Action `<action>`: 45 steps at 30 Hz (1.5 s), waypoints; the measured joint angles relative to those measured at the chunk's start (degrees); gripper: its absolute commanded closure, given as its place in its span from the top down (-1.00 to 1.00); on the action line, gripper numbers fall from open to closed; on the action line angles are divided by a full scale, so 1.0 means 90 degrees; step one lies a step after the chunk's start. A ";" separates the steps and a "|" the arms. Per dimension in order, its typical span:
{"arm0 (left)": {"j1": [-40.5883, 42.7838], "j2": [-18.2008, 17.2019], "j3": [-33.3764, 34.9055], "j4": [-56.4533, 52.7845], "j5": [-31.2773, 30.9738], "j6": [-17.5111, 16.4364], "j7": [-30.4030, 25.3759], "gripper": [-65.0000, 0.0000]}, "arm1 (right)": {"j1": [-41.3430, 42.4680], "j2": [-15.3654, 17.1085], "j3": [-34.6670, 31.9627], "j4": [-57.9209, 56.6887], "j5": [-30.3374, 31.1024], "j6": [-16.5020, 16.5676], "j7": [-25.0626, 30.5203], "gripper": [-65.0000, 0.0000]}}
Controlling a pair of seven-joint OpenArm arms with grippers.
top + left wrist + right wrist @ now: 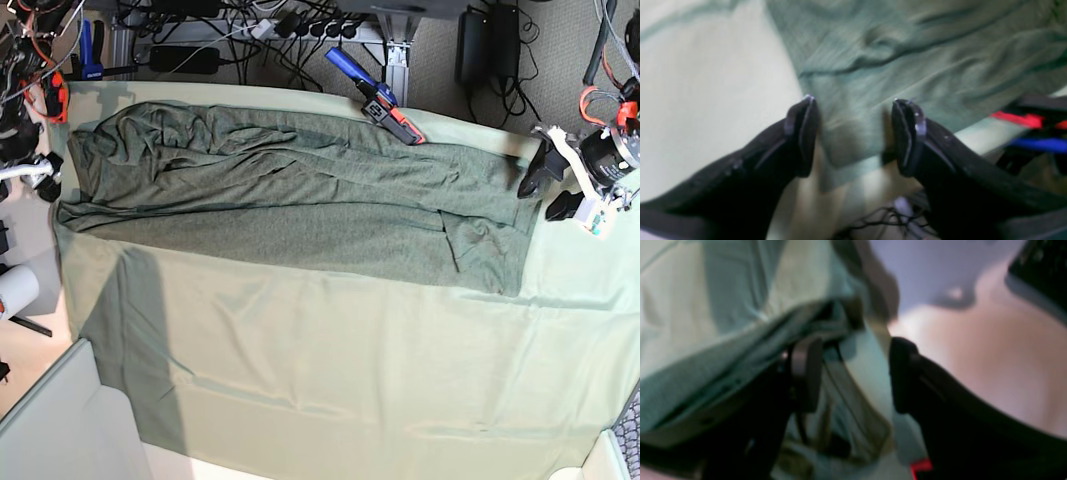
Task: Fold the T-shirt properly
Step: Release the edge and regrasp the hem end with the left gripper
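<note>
T-shirt point(290, 200) lies in a long band on the desk point(330, 370), its end just below the spread left pincer point(853, 133); right pincer point(853, 373) gapes empty near cloth, likely for stretching

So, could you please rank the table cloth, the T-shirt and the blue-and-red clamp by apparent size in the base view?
1. table cloth, largest
2. T-shirt
3. blue-and-red clamp, clearly smallest

T-shirt point(290, 200) lies long across table cloth point(330, 380) (wrinkled); left gripper point(548, 186) at its right end, jaws seemingly apart.
</note>
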 measured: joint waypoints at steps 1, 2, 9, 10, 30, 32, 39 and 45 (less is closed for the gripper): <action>-0.0187 0.0002 0.0000 -0.0274 0.0010 0.0075 0.0012 0.18 | -0.0005 -0.0032 0.0002 -0.0002 -0.0053 -0.0002 -0.0010 -0.01; -0.0376 0.0002 -0.0002 -0.0517 0.0019 0.0121 0.0024 0.18 | 0.0000 -0.0056 0.0002 -0.0002 -0.0075 -0.0002 -0.0005 -0.01; -0.0741 0.0000 -0.0002 -0.1093 -0.0520 0.0143 0.0236 0.18 | 0.0019 -0.0143 0.0002 0.0002 -0.0068 0.0000 0.0017 -0.01; -0.0743 0.0046 -0.0002 -0.1093 -0.0600 0.0146 0.0350 0.18 | 0.0019 -0.0155 0.0002 0.0002 -0.0068 0.0000 0.0019 -0.01; -0.1452 0.1005 -0.0039 -0.2220 -0.0724 0.0624 -0.0270 0.18 | 0.0019 -0.0197 0.0002 0.0002 -0.0066 0.0000 -0.0010 -0.01; -0.1462 0.1078 -0.0049 -0.2220 -0.0750 0.0624 -0.0168 0.18 | 0.0019 -0.0199 0.0002 0.0002 -0.0063 0.0000 -0.0010 -0.01; -0.1486 0.1498 -0.0080 -0.2237 -0.0911 0.0425 0.0124 0.18 | 0.0019 -0.0199 0.0002 0.0002 -0.0066 0.0000 -0.0010 -0.01; -0.1486 0.1783 -0.0083 -0.2242 -0.0879 0.0408 0.0211 -0.33 | 0.0019 -0.0199 0.0002 0.0002 -0.0066 0.0000 -0.0010 -0.01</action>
